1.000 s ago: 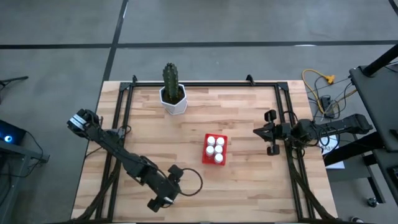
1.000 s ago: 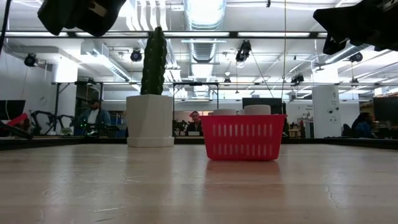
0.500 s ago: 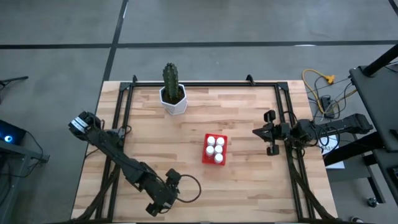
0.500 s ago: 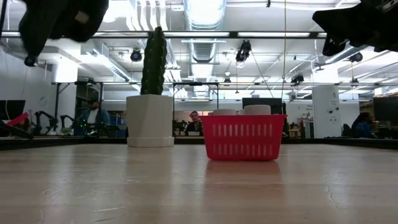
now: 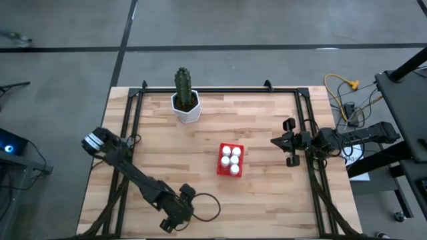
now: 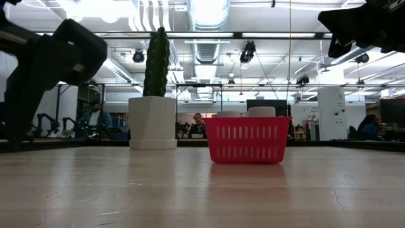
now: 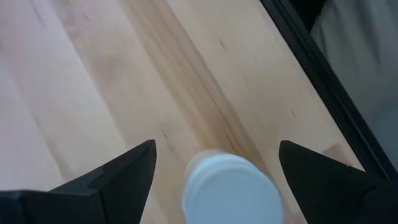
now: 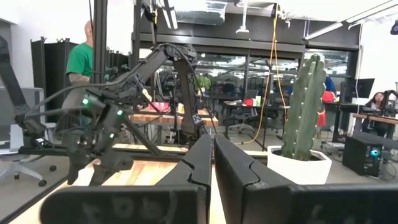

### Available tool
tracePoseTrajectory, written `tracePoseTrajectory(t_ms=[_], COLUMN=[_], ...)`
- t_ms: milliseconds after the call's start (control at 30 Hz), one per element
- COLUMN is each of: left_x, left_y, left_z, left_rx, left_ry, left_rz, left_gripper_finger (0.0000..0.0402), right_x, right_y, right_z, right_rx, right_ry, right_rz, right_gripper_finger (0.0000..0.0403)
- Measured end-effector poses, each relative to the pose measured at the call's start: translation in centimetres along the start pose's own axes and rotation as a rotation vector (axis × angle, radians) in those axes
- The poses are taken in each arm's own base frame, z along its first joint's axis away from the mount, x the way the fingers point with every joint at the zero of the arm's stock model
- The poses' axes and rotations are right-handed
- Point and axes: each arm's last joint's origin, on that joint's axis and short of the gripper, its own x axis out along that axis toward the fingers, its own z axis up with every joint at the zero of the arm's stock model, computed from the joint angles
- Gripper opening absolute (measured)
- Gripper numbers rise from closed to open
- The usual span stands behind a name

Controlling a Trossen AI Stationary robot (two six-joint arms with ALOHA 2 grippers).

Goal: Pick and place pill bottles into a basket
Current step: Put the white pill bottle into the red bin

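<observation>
A white pill bottle (image 7: 231,190) stands upright on the wood table near its near edge; I see its round cap from above. My left gripper (image 7: 216,144) is open over it, one finger on each side of the cap and clear of it. In the high view the left gripper (image 5: 168,221) hides this bottle. The red basket (image 5: 231,160) stands right of the table's middle with several white bottles (image 5: 230,156) in it; their caps (image 6: 261,112) show above its rim in the low view. My right gripper (image 5: 275,141) is shut and empty at the right side.
A white hexagonal pot with a green cactus (image 5: 185,101) stands at the far left of centre. Black frame rails (image 5: 132,127) run along the table's left, far and right sides. A dark rail (image 7: 323,68) shows close beside the bottle. People show in the room behind.
My left arm has folded lower and my left gripper has gone down toward the table by its near edge. In the low view the arm has dropped from the top of the picture to the left side. The basket and its bottles have not moved.
</observation>
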Motion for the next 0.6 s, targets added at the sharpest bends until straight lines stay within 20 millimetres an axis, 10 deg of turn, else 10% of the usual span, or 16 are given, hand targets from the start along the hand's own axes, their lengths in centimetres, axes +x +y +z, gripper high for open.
tracePoseTrajectory(t_ms=[600], left_x=[0.0], left_y=[0.1], left_z=[-1.1], left_rx=[-0.021], left_ry=[0.117], left_rz=[0.005], left_gripper_finger=[0.0156], right_x=[0.0], right_y=[0.0], right_z=[0.0], right_rx=[0.003], right_ry=[0.000], right_rz=[0.000], right_gripper_finger=[0.0009])
